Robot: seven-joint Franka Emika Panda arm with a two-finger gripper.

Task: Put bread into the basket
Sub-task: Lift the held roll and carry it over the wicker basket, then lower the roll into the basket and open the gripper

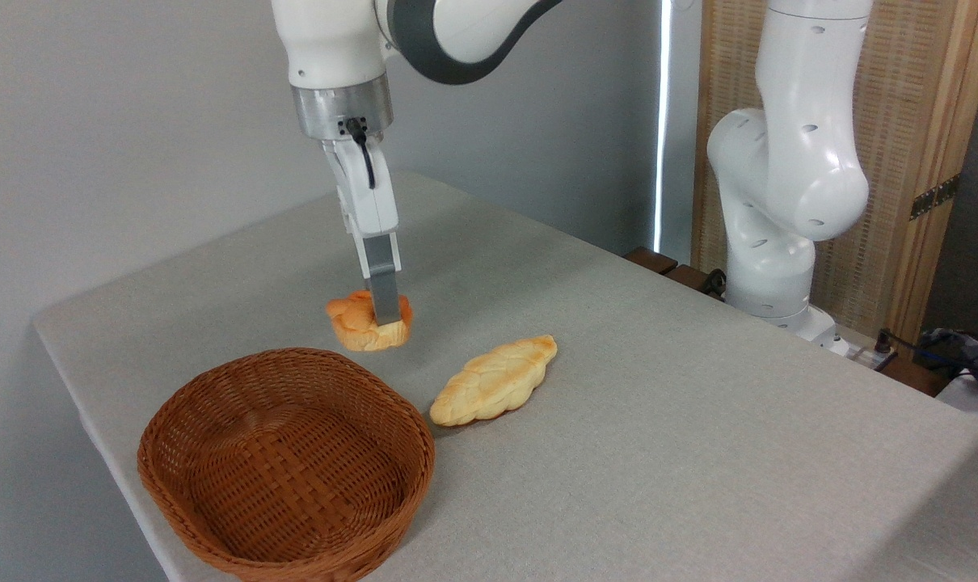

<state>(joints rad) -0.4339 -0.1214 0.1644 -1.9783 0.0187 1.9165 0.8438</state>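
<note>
While the camera is looking across the table [699, 420] from its near corner, a grey, finely woven cloth is covering the whole top and hanging over the left edge. The bread [361, 323], a small orange-golden bun with a lumpy, knotted top and a paler underside, is hanging just behind the far rim of the basket [214, 525], held in the gripper above the cloth. The basket is an oval of reddish-brown wicker, shallow, with a thick braided rim and a tight chequered weave inside, and it is lying close to the table's front-left edge. Just right of the basket, near its rim but apart from it, a pale yellow braided loaf [495, 381], leaf-shaped and glossy, is lying diagonally.

To the right of the loaf the cloth is stretching wide and bare as far as the arm's base, and the strip between bun and basket is narrow.

The arm is reaching in from the upper right, its white wrist and metal flange pointing straight down over the bun. The gripper [385, 311] is hanging vertically, its grey fingers [384, 295] pinching the bread, the near one pressing flat against the bun's front while the other is hidden behind it.
</note>
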